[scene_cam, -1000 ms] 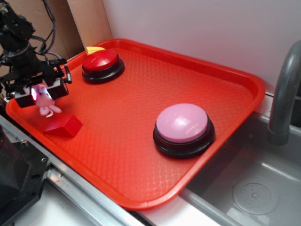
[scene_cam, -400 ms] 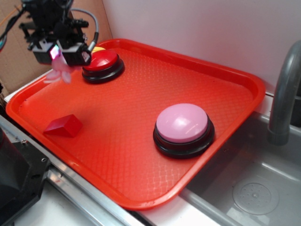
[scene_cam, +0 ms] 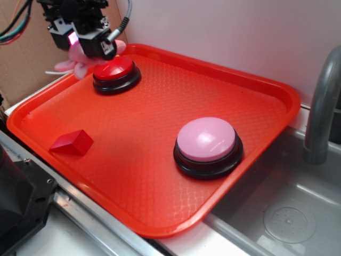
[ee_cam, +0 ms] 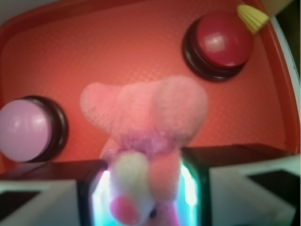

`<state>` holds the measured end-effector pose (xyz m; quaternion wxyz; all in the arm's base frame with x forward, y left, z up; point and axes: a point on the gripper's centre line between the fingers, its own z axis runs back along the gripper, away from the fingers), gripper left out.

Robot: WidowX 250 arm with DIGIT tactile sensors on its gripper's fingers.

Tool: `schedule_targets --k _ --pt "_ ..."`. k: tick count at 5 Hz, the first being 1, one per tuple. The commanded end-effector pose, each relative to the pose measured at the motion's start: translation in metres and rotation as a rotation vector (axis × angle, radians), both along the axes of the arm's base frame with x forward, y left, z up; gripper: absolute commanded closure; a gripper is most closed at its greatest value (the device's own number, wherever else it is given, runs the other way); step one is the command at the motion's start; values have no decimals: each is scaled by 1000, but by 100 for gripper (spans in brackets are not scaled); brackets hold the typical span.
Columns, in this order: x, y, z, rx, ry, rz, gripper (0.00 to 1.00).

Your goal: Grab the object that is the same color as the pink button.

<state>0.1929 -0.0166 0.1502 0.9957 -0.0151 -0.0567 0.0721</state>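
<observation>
My gripper is shut on the small pink plush bunny and holds it in the air above the tray's far left corner, beside the red button. In the wrist view the bunny hangs between my two fingers, with its legs drooping over the tray. The large light-pink dome button on its black base sits at the tray's right middle and also shows in the wrist view at the left edge.
A red dome button on a black base sits just right of the gripper. A red wedge block lies near the orange tray's front left edge. A yellow object lies behind the red button. A sink and faucet stand at the right.
The gripper has risen from the tray's left edge near the wedge and moved back toward the far corner, carrying the bunny up off the tray.
</observation>
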Motion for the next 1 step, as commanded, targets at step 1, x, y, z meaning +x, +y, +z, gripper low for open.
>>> schedule_targets --k 1 --pt "-13 -5 17 -20 -79 -104 100"
